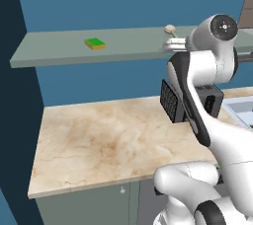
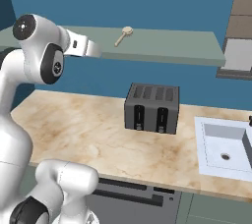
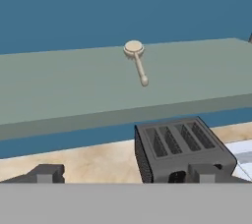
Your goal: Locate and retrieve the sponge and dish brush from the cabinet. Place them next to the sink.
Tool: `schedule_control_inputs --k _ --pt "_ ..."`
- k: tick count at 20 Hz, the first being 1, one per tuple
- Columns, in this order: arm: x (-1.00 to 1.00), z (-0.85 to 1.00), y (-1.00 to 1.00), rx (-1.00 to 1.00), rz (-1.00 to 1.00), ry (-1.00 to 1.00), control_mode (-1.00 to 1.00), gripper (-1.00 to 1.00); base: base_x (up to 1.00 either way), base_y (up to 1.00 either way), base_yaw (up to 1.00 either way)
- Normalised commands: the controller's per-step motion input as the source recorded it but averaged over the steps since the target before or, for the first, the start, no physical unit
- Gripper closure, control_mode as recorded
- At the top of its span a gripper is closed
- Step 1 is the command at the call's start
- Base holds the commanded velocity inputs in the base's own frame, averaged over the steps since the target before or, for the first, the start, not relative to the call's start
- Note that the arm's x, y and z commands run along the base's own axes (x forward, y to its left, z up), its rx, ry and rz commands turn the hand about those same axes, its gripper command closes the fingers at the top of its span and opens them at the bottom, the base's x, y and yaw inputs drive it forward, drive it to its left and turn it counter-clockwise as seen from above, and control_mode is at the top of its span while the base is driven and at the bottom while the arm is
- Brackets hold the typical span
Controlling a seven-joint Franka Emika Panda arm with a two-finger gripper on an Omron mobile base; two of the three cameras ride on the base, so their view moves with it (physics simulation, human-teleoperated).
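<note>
The gripper [image 3: 128, 173] stands with its jaws wide apart and nothing between them, up at shelf height, well above and to the left of the black toaster [image 3: 182, 152] on the marble counter [image 1: 99, 140]. The sink [image 2: 224, 152] lies at three o'clock of the toaster. Farther off on the cabinet [image 3: 74, 90] shelf, the dish brush [image 3: 137, 61] rests at twelve o'clock, the sponge [image 1: 94, 44] well apart at its nine o'clock.

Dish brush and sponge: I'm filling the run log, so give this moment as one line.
gripper: open, empty, facing shelf | dish brush: on cabinet shelf | sponge: on shelf, apart from brush | sink: nothing beside it yet
</note>
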Motion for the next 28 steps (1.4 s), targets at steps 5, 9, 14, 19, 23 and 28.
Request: schedule_control_inputs --k 5,9,14,19,23,28 --pt "0.23 0.25 -0.16 -0.05 0.00 0.03 -1.00 -1.00 0.00 0.00 0.00" --pt "0.53 0.00 -0.28 -0.02 0.00 0.03 -1.00 -1.00 0.00 0.00 0.00" --pt "0.57 0.00 -0.27 0.00 0.02 0.01 -1.00 -1.00 0.00 0.00 0.00" --pt "0.66 -0.01 -0.12 0.00 0.05 0.00 -1.00 -1.00 0.00 0.00 0.00" --pt "0.73 -0.04 -0.01 0.00 -0.03 0.09 -1.00 -1.00 0.00 0.00 0.00" --pt "0.47 -0.09 -0.13 -0.01 -0.15 0.11 -1.00 -1.00 0.00 0.00 0.00"
